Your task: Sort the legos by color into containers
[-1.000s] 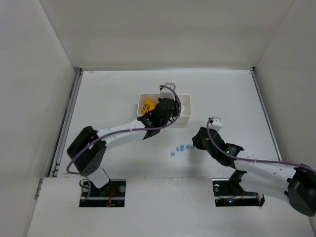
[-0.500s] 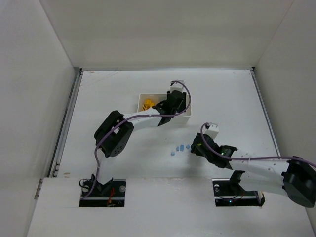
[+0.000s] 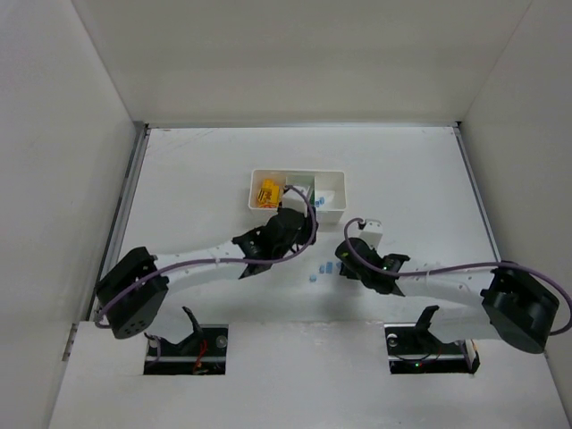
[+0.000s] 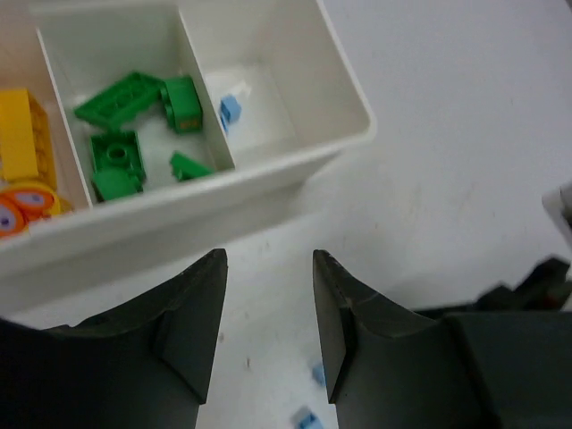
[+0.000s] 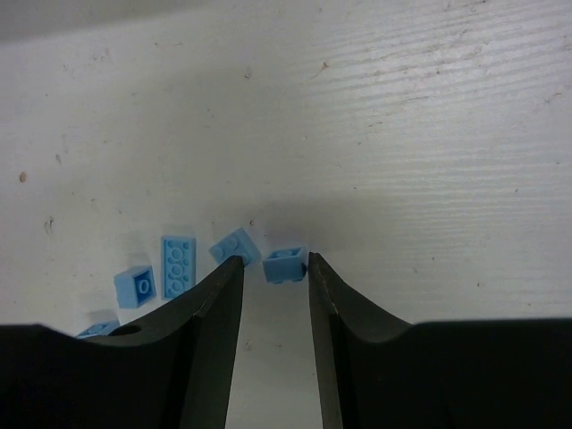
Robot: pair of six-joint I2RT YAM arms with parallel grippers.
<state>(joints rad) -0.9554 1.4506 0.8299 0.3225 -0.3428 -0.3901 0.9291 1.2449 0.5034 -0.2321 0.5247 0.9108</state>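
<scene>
Right wrist: your right gripper's (image 5: 274,259) spread jaws straddle one blue brick (image 5: 285,266); closing may catch the neighbour (image 5: 236,247) just beside it. Jaws of the left gripper (image 4: 268,259): spread, empty.

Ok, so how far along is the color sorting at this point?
Mostly done. In the tray, yellow bricks occupy the left compartment, green bricks the middle, and two blue bricks the right. Nothing is held: the left gripper is open and empty near the tray, and the right gripper is open over the loose blue pieces on the table. Those are what is left.
</scene>
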